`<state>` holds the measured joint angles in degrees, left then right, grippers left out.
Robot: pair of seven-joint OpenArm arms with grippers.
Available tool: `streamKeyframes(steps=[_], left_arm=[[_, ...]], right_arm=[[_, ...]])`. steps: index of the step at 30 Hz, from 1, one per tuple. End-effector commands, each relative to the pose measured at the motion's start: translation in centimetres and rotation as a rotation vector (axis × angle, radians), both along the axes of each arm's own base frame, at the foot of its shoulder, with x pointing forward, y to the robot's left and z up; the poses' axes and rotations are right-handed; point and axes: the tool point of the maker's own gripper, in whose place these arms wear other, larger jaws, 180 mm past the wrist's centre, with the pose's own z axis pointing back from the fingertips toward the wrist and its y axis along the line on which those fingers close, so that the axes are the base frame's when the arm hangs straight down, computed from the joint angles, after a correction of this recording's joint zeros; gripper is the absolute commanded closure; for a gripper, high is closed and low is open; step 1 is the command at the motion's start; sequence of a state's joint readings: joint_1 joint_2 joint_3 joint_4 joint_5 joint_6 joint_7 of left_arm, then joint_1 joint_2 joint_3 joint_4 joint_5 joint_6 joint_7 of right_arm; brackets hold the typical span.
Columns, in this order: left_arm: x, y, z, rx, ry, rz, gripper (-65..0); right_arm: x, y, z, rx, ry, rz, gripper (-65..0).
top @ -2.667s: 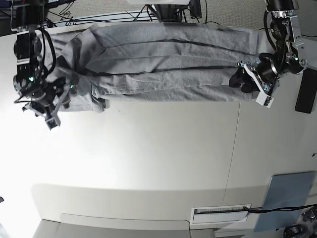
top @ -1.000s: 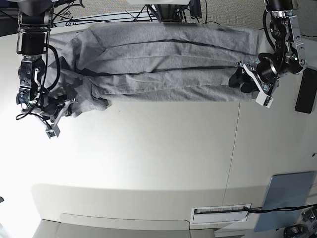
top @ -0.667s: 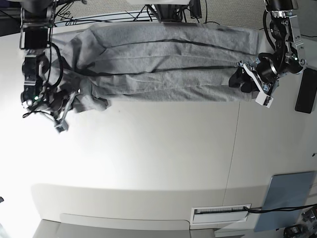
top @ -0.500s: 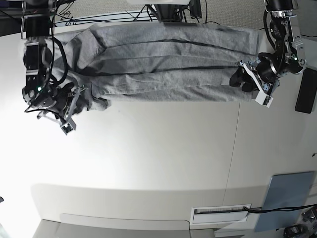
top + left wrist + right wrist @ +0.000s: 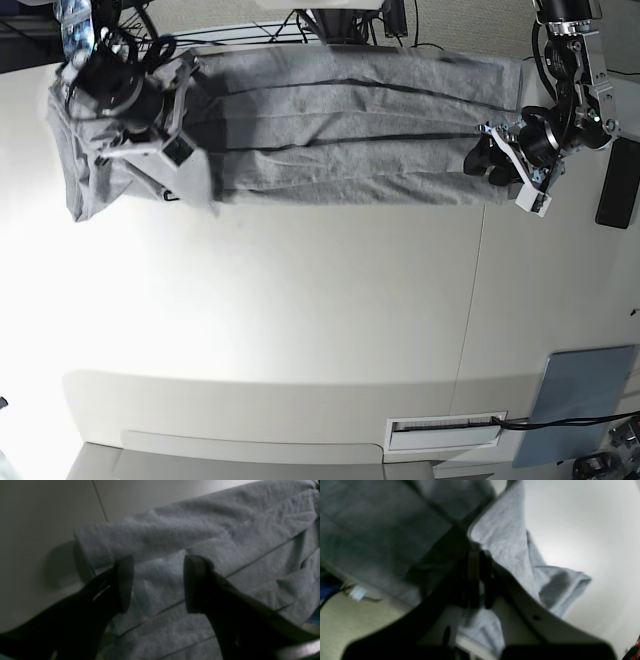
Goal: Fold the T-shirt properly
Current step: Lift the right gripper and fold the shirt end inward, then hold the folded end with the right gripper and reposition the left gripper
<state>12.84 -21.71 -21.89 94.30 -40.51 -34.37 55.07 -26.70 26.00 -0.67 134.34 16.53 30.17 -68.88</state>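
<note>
The grey T-shirt (image 5: pixel 340 130) lies as a long folded band across the far side of the white table (image 5: pixel 300 300). My right gripper (image 5: pixel 183 160), at the left in the base view, is raised and shut on the shirt's left end, and cloth hangs from it. In the right wrist view its fingers (image 5: pixel 478 580) pinch a grey fold of the T-shirt (image 5: pixel 505 537). My left gripper (image 5: pixel 482 163) stands open over the shirt's right end. In the left wrist view the left gripper (image 5: pixel 157 585) straddles folded layers of the T-shirt (image 5: pixel 200 530). A black letter-like mark shows on the shirt's near edge, below my right gripper.
A black flat object (image 5: pixel 620 185) lies at the table's right edge. A blue-grey pad (image 5: pixel 585 390) and a white labelled strip (image 5: pixel 445 430) sit near the front right. Cables (image 5: pixel 250 30) run behind the table. A seam (image 5: pixel 475 270) crosses the tabletop.
My right gripper closed on the shirt's left end, then lifted it up and toward the back, dragging cloth with it. The left arm has not moved.
</note>
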Motion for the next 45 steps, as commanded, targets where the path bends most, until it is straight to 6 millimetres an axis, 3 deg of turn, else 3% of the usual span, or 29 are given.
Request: streamKeyframes(steps=[1,10,17,28,35,37,45], left_arm=[[0.9,0.3,1.3,-0.004,-0.049,0.001,-32.6],[0.9,0.3,1.3,-0.004,-0.049,0.001,-32.6],[0.9,0.3,1.3,-0.004,-0.050,0.001,-32.6],[0.9,0.3,1.3,-0.005,-0.050,0.001,-32.6],[1.2,0.2,1.6,-0.015,-0.074,0.009,-32.7],[1.3,0.2,1.8,-0.018,-0.081,0.011,-32.7],[-0.3,0.9,0.3,0.014,-0.020,0.028,-32.7]], right_arm=[[-0.6,-0.3,-0.1,-0.014,0.013,0.003,-1.8],[-5.4,-0.7,-2.4,-0.036,0.172,-0.005,-1.8],[-7.2,0.2,-2.9,0.015,0.239,0.007,-1.8],[-7.4,0.2,-3.0,-0.009,0.241,0.063,-2.8],[-7.3,0.3,-2.9,-0.010,0.238,0.082,-19.6],[-6.9,0.3,-2.8,-0.012,0.226,0.088,-23.0],[-3.5,1.1,-1.3,0.020,0.105,0.106,-23.1]])
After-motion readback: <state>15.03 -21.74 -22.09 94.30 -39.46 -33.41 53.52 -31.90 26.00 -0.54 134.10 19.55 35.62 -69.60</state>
